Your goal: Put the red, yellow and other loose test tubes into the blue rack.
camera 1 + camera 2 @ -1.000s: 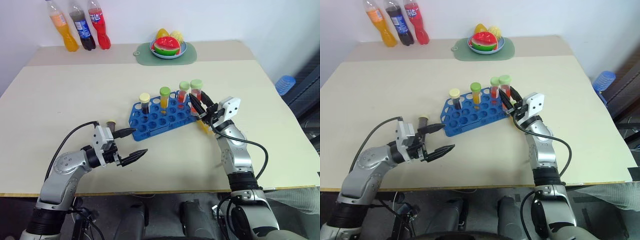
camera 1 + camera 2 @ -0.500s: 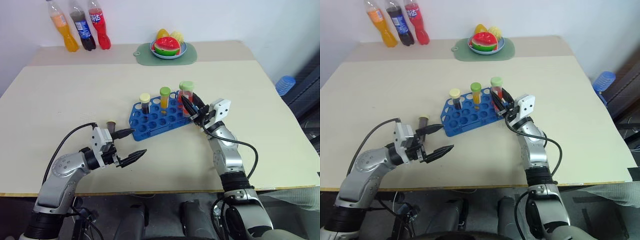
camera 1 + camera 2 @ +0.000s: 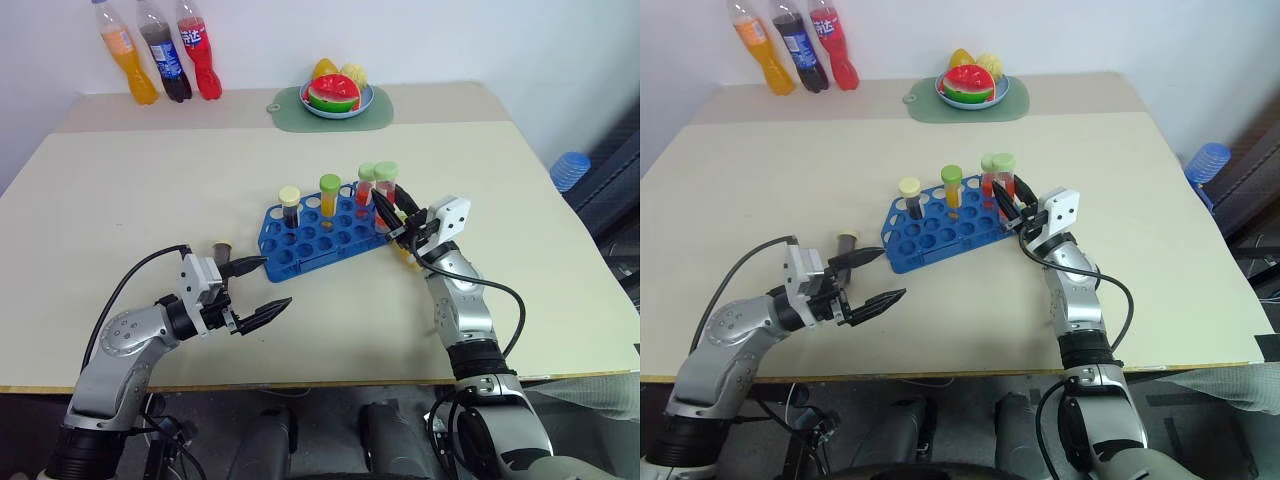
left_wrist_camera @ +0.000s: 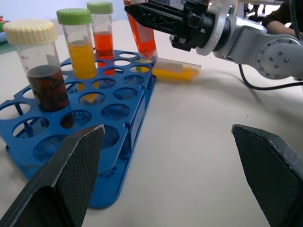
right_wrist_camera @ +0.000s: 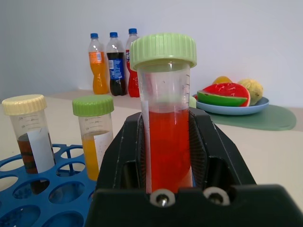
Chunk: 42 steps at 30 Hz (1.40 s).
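Three tubes racked, a fourth on its way in.

My right end effector [image 3: 392, 212], mid-frame, is clamped on a red tube [image 5: 165, 142] over the blue rack [image 3: 320, 237]; a yellow tube [image 4: 176, 73] lies on the worktop [image 3: 150, 190] beside it, a dark-filled tube [image 3: 222, 247] lies lower left, by my wide-open left end effector [image 3: 258, 289].

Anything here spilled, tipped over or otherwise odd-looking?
No spill shows. One yellow-filled tube lies on its side on the table beside the blue rack, and a dark-filled tube lies loose by the left gripper. The right gripper holds a red tube upright at the rack.
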{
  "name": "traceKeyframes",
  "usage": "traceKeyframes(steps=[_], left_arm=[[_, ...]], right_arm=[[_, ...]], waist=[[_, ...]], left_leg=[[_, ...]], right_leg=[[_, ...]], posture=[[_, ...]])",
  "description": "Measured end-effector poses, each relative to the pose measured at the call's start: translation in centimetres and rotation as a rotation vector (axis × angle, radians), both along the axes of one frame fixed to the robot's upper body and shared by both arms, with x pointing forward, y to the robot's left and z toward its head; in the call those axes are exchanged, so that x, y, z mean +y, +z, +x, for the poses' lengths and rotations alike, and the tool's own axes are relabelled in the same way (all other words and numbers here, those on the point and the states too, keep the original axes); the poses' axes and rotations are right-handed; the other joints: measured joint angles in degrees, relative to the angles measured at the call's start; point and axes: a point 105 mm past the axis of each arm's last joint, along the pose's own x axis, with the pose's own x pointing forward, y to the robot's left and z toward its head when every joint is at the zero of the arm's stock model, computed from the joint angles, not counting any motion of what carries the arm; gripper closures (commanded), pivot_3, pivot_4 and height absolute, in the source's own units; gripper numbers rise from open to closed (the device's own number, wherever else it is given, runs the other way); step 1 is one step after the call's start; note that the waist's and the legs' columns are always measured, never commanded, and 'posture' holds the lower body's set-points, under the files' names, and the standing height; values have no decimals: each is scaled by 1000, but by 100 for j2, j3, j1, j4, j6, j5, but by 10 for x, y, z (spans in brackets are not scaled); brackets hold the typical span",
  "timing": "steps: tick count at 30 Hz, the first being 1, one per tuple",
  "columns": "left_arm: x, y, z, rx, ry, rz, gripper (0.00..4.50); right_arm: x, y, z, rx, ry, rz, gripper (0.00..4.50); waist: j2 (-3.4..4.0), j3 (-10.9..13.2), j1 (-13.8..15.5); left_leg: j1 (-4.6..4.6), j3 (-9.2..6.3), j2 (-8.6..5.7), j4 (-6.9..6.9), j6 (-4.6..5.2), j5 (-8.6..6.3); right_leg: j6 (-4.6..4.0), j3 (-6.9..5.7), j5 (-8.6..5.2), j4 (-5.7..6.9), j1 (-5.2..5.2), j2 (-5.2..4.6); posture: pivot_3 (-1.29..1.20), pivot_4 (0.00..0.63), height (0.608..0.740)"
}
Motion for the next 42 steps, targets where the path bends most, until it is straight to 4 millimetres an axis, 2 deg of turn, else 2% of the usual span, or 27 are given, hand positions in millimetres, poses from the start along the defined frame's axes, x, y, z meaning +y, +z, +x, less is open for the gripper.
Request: traceKeyframes(steps=[15, 22, 27, 32, 35, 38, 42], left_arm=[[0, 0, 1, 0, 10, -7, 0], [0, -1, 0, 3, 18, -12, 0], [-2, 0, 0, 0, 14, -18, 0], [-7, -1, 2, 1, 2, -31, 0], [-12, -2, 3, 3, -12, -42, 0], [-14, -3, 4, 7, -17, -51, 0], [-22, -3, 6, 8, -43, -54, 0]], right_arm=[[18, -9, 9, 11, 42, 14, 3753], [23, -9, 2, 7, 103, 1, 398], [10, 5, -7, -34, 83, -103, 398], [-19, 9, -31, 42, 66, -289, 398], [-42, 3, -45, 214, 24, -426, 398], [-61, 2, -48, 397, -13, -511, 398], [-68, 10, -33, 594, -34, -509, 398]], waist=[[0, 0, -138], [1, 0, -132], [2, 0, -97], [1, 0, -66], [4, 1, -17], [3, 0, -3], [3, 0, 4]], left_leg=[[4, -4, 4, -7, -1, 1], [4, -4, 4, -8, -1, 1], [1, -4, 0, -6, -1, 1], [-2, -5, -1, -7, 0, 0], [-2, 0, 0, -3, 0, 0], [0, 2, 2, 0, 1, 0], [-1, 5, 2, 3, 2, -1]], right_leg=[[0, 0, 0, 1, -1, 5], [0, 1, 0, 0, -3, 5], [0, 1, 0, -1, -2, -1], [0, 1, -1, -5, 0, -2], [-1, 3, -1, -5, 1, -4], [-3, 3, -2, -6, 3, -3], [-3, 3, -1, -7, 4, -3]], posture=[[0, 150, 740], [0, 150, 740], [0, 150, 740], [0, 150, 740], [0, 150, 740], [0, 150, 740], [0, 150, 740]])
